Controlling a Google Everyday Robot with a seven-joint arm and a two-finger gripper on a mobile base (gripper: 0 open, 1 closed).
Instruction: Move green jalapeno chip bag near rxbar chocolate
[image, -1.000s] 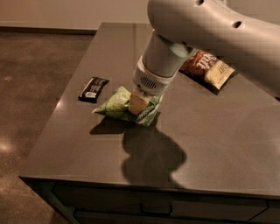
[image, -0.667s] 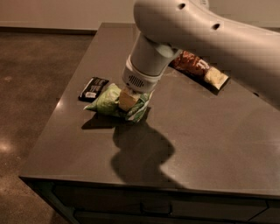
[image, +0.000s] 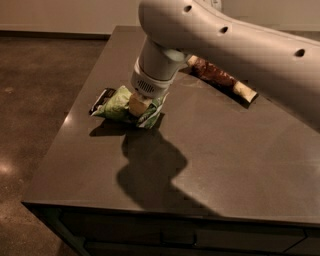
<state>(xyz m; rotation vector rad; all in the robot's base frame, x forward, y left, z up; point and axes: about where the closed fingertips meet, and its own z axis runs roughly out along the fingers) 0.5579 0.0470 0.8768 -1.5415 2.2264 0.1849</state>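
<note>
Left of centre on the counter (image: 225, 165), the hand (image: 139, 106) is letting go of the green bag (image: 116, 106), which covers most of the rxbar (image: 100, 101); the arm (image: 225, 40) hides part of the brown bag (image: 220, 79).

Pale grey arm (image: 240, 45), dark holes; beige gripper (image: 139, 105) at green jalapeno chip bag (image: 116, 106)

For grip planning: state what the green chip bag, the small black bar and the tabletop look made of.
The green jalapeno chip bag, resting on the table under the opening gripper: thin plastic or foil film, crinkled with a sheen. The rxbar chocolate, mostly hidden behind it: probably glossy plastic wrapper. The table: smooth dark slab, perhaps stone or laminate, faintly reflective.
</note>
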